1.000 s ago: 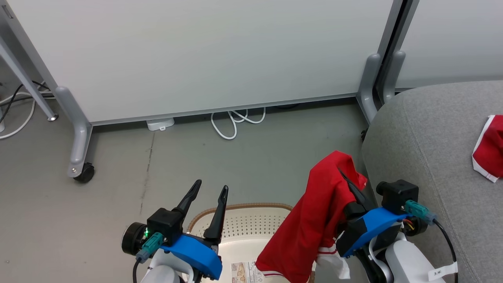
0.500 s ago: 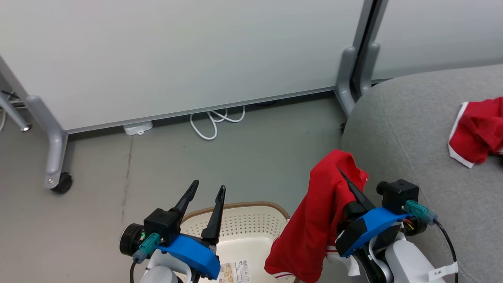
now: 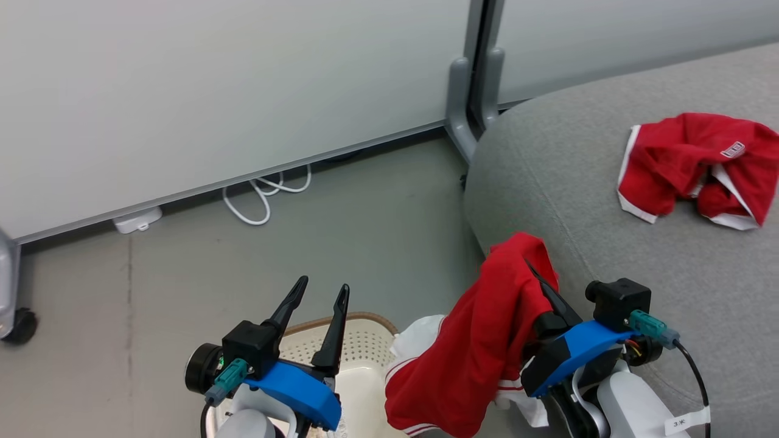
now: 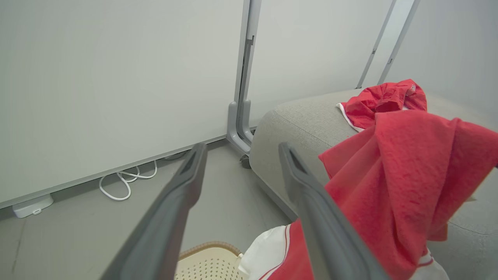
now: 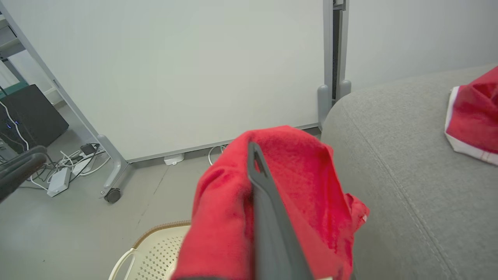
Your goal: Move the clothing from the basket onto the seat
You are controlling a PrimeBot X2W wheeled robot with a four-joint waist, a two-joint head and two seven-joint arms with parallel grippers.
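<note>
Head view: the whole picture is sliding leftward against a second ago, so the camera is turning and the things are not moving. The large grey fabric-upholstered sofa seat (image 3: 578,201) is now taking up 1 to 4 o'clock. The cream-white perforated plastic basket with a brown woven-look rim (image 3: 365,344) is dropping toward 6–7 o'clock. Judgement: the robot is swinging toward the seat, transport is under way, and release is not yet due.

The right gripper (image 3: 535,277) at 5 o'clock is pinching a bright red soft fabric garment with white trim (image 3: 481,347). This carried garment is draping over the fingers, its hem hanging in the air between basket and seat corner.

The left gripper (image 3: 324,286) at 7 o'clock is holding its fingers spread, carrying nothing, above the basket.

A second red garment with white edging (image 3: 688,161) is lying crumpled on the seat at 2 o'clock, already delivered.

Around: pale partition panels (image 3: 213,91) are standing at 11–12 o'clock, and a white cable (image 3: 261,194) is looping on the floor at 10–11 o'clock, well apart from the path. Possible snag: the seat's rounded corner is just beside the carried garment, so the trailing hem may drag there.
</note>
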